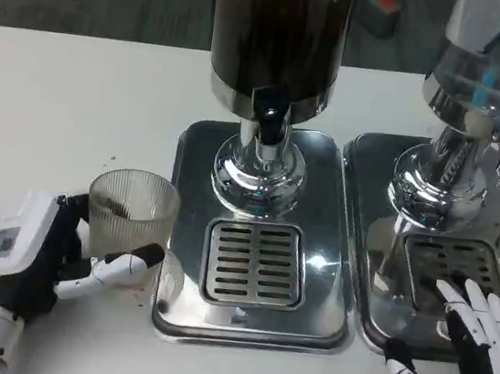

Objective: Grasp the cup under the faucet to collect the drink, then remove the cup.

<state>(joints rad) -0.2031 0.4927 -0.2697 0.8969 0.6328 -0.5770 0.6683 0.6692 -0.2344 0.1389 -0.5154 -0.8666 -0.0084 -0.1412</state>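
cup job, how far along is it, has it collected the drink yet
Done: the left hand holds the ribbed glass cup, which looks empty. In hand: the cup sits on the table left of the drip tray, not on the grate under the faucet. Left: place it under the faucet, collect the drink, remove it. The right hand rests on the neighbouring dispenser's tray.

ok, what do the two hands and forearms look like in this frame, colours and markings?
The left hand has a white boxy back with a pale printed label and a small green light near the wrist, black inner parts, and white fingers with black tips. Its forearm is ribbed silver metal. The right hand shows white fingers over black segments and a black palm side.
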